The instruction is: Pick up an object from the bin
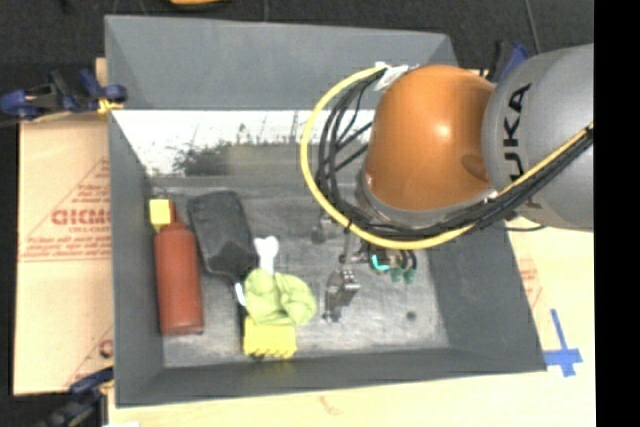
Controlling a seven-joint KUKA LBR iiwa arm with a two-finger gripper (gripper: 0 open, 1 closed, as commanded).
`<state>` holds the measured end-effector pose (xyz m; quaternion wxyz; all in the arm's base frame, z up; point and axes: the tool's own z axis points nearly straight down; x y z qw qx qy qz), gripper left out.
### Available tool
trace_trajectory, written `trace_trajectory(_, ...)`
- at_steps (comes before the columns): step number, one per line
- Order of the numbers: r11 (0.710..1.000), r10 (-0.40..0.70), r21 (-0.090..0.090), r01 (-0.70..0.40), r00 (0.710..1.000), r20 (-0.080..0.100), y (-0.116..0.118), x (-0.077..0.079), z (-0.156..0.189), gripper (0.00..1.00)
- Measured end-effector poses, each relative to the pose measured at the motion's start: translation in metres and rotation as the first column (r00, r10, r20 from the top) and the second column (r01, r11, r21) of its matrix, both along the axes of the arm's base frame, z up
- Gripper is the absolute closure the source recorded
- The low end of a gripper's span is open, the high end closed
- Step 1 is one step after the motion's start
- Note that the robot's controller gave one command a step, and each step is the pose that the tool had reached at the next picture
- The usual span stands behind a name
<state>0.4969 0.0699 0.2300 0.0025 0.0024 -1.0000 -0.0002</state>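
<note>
Grey metal bin [133,265] is holding a red bottle [180,280], a dark block [222,233] and a lime-green soft toy [278,297]. The gripper [338,297] is hovering just right of the toy, spread or closed I cannot tell. Centring over the toy before descending should help.

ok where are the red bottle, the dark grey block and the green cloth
red bottle [180,280], camera view, middle of its body
dark grey block [220,233], camera view, centre of its top face
green cloth [278,297], camera view, middle of its folds

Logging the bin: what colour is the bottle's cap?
Yellow cap on the red bottle, camera view.
</note>
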Motion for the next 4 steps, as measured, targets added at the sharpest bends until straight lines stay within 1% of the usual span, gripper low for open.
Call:
trace_trajectory(1,1.000,-0.003,0.001,0.003,1.000,0.008,0.000,0.002,0.004,0.00)
trace_trajectory(2,0.995,0.098,-0.001,-0.098,0.995,0.011,0.012,0.002,-0.048,0.00)
trace_trajectory(3,0.918,0.398,-0.001,-0.398,0.918,0.009,0.046,0.029,-0.071,0.00)
trace_trajectory(4,0.908,0.418,-0.001,-0.418,0.908,0.009,0.062,0.039,-0.073,0.00)
